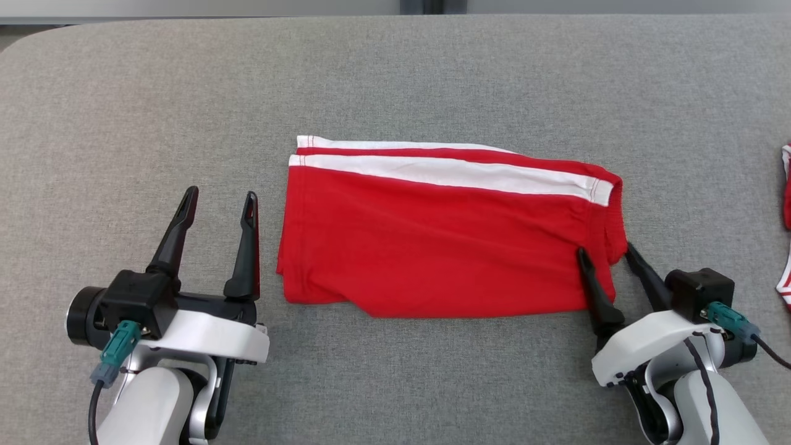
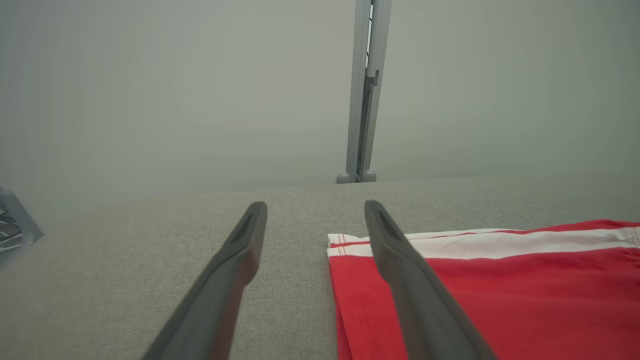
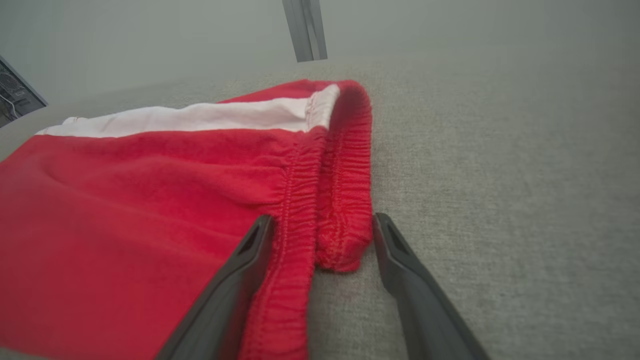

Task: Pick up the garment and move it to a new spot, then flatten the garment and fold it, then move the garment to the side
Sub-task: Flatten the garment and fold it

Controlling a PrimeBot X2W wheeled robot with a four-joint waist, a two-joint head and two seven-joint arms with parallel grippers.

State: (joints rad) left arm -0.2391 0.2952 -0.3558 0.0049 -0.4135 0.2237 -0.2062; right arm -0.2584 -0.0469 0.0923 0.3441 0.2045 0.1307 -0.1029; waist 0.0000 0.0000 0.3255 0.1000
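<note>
The left gripper [image 1: 220, 194] hovers above the grey padded table [image 1: 395, 74], just beside the left end of the garment. Its two fingers are spread wide and have hold of nothing. In the head view they are close to the cloth but do not touch it. The garment is a pair of red shorts [image 1: 445, 247] with a white side stripe [image 1: 445, 170], and it lies flat in the middle of the table, folded in half as it seems, with the leg hems at the left and the waistband [image 3: 345, 165] at the right. At that right end the right gripper [image 1: 605, 249] is also wide open. One finger lies on the red cloth and the other on the table beside it, so the near end of the waistband is between them, not pinched yet. At the far right edge of the table a part of another red and white garment [image 1: 786, 247] shows. I judge the shorts to be light, soft and limp, so they will sag and the fold can open. The gathered elastic waistband is the thickest place to grip, together with the double hem at the left.
</note>
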